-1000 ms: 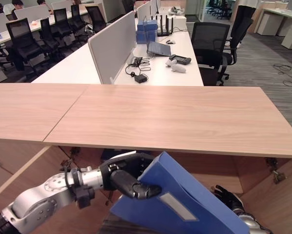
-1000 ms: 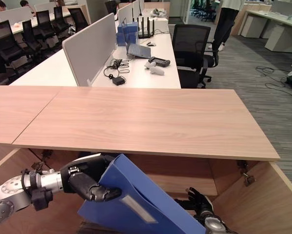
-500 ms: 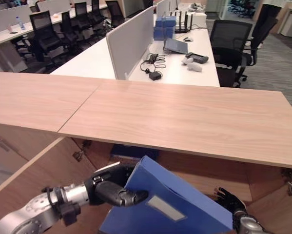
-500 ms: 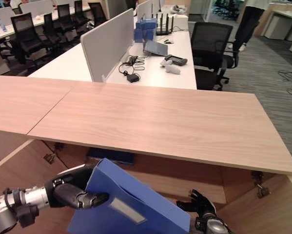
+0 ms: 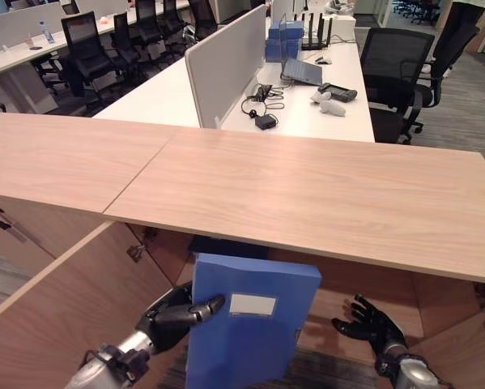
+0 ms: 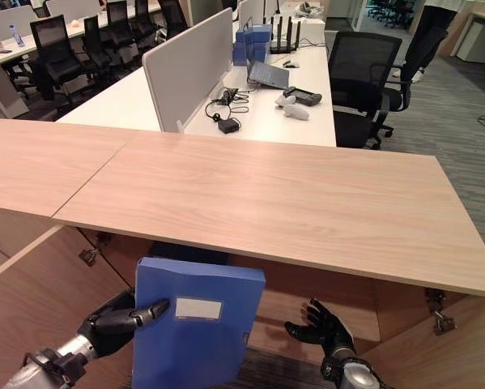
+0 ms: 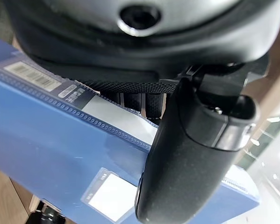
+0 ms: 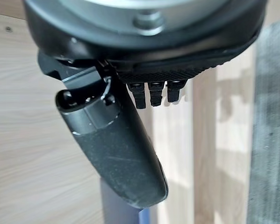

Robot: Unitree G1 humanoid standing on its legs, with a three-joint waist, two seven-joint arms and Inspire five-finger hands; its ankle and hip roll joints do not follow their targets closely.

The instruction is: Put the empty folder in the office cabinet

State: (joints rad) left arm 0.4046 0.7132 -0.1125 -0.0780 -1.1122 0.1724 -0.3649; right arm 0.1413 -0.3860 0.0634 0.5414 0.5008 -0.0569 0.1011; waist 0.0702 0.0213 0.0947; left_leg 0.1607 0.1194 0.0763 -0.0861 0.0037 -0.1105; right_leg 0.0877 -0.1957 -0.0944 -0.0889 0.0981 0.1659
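A blue folder (image 5: pixel 250 324) with a white label stands upright in front of the open office cabinet (image 5: pixel 323 186), just below its wooden top. My left hand (image 5: pixel 173 316) is shut on the folder's left edge. In the left wrist view its thumb (image 7: pixel 191 154) lies across the blue face (image 7: pixel 60 154), with the fingers behind. My right hand (image 6: pixel 323 327) is open with spread fingers. It hangs to the right of the folder, apart from it, in the cabinet's opening.
Open cabinet doors flank the opening on the left (image 5: pixel 64 300) and the right (image 6: pixel 436 348). Something dark blue (image 5: pixel 226 245) sits inside, behind the folder. Beyond the top are white desks with a partition (image 5: pixel 226 65), black office chairs (image 5: pixel 400 77) and a person (image 6: pixel 436 28).
The folder has swung from a slanted, flat pose to upright, with its label facing me. My right hand is now farther from it. The camera has shifted too.
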